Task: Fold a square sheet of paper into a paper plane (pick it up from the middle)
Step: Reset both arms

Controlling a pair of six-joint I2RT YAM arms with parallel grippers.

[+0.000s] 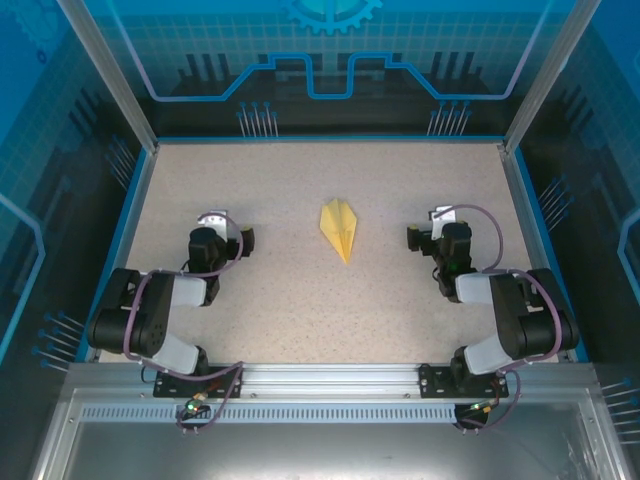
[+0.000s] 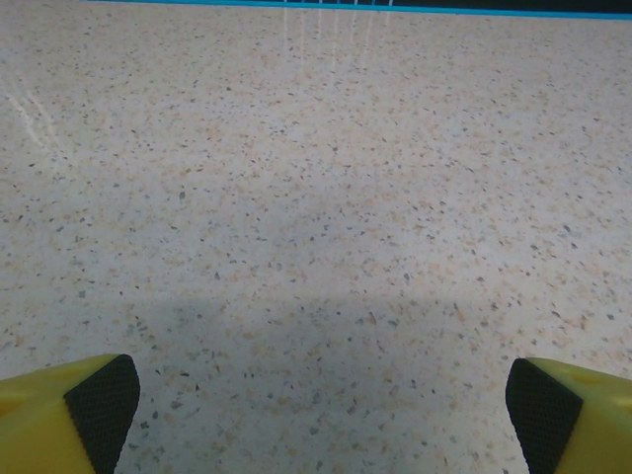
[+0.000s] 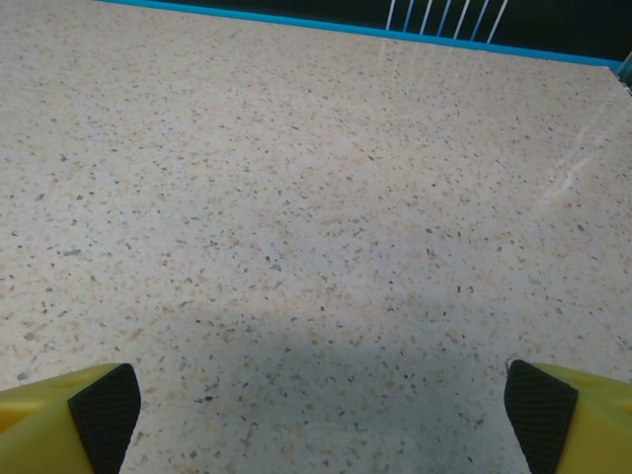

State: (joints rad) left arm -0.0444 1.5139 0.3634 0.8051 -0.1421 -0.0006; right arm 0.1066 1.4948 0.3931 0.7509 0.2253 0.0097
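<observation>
The setting is probably a robotics lab test cell: a speckled tabletop (image 1: 300, 190) with blue edging (image 1: 320, 139), enclosed left, right and far by blue circuit-print panels (image 1: 330, 60) on aluminium posts (image 1: 108, 70).

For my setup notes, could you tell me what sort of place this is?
Probably an enclosed robot work cell, perhaps a lab or exhibition booth: a speckled table fenced by blue printed panels, and two arms bolted to an aluminium rail.
</observation>
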